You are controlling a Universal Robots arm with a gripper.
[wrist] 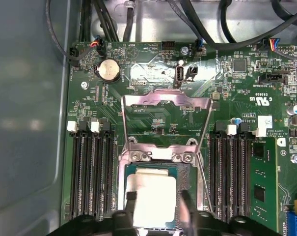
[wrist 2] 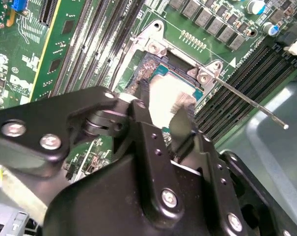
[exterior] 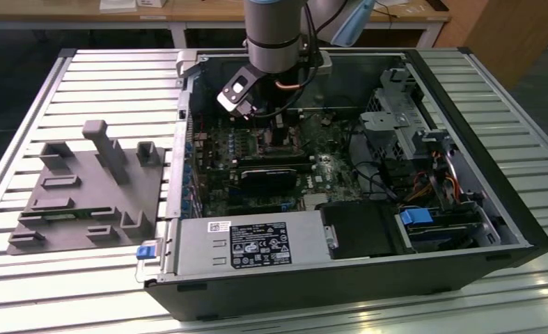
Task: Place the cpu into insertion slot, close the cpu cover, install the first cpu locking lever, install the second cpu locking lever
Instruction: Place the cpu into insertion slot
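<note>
Step in hand: placing the cpu. Cover and levers not yet done.

Gripper (wrist 2: 164,110) is low over the board (wrist: 153,73), inside the open case (exterior: 496,209). Fingers (wrist 2: 183,120) are drawn in narrow, one at each of two opposite edges of the cpu (wrist: 150,191), and seem to pinch it. The cpu's silver top sits within the rim of the slot (wrist: 122,187), and a strip of its green edge shows on the side toward the cover. Cannot tell whether it is fully seated or held just above the contacts.

Cover (wrist: 165,101) is open, swung up and back from its hinge, with bare board seen through its window. One lever (wrist 2: 251,105) is unlatched, its rod slanting out over the memory slots (wrist 2: 246,83).

Judgement: finishing the placement calls for the cpu level and square to the rim, set straight down with no sideways drag. The fingers must then part without nudging it, keeping clear of the raised cover and the loose lever.

Views:
- The first wrist view looks straight down and gives the cpu's alignment within the rim and the cover's open stance.
- The second wrist view comes in aslant and adds the fingers' contact on the cpu's edges and the lever's free end.
- The exterior view gives the arm (exterior: 274,35) reaching down into the case, with the socket area screened by it.
</note>
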